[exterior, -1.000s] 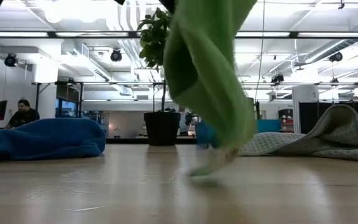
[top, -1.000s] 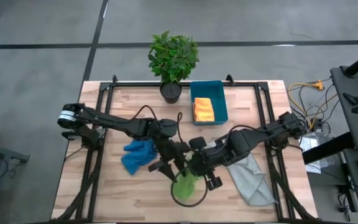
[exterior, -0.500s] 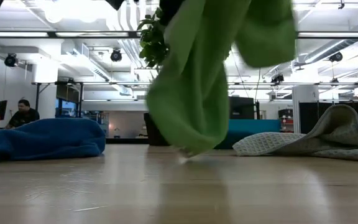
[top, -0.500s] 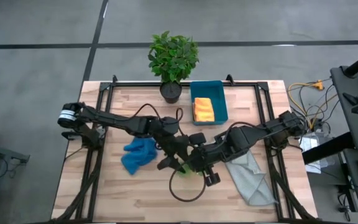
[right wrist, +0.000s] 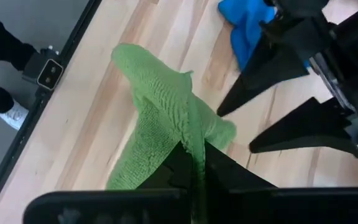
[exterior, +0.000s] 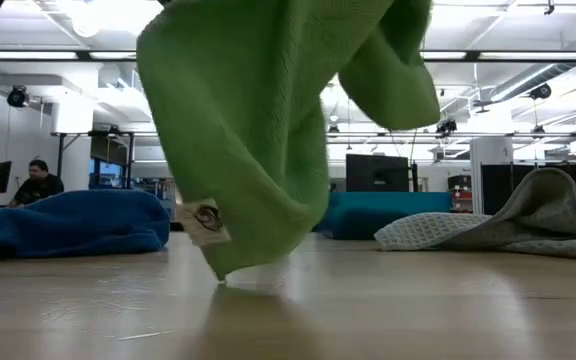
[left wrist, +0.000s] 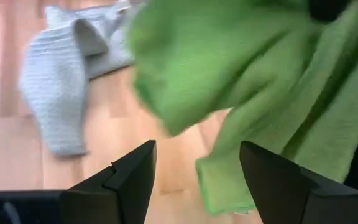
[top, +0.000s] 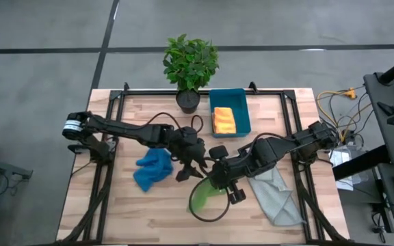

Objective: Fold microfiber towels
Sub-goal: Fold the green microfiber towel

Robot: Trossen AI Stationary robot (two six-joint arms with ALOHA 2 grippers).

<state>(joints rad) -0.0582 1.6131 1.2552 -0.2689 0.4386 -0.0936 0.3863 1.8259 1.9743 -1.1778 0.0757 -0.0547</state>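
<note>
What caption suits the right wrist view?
Right gripper shut on lime green microfiber towel, open left gripper close by.

In the low view the lime green towel (exterior: 258, 130) is cut off at the top edge, and both hands are kept out of frame there.

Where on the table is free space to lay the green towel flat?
Bare wood lies along the near edge of the table, below the blue towel, and at the far left, beside the potted plant. The middle is crowded: both grippers, left and right, meet around the green towel.
</note>
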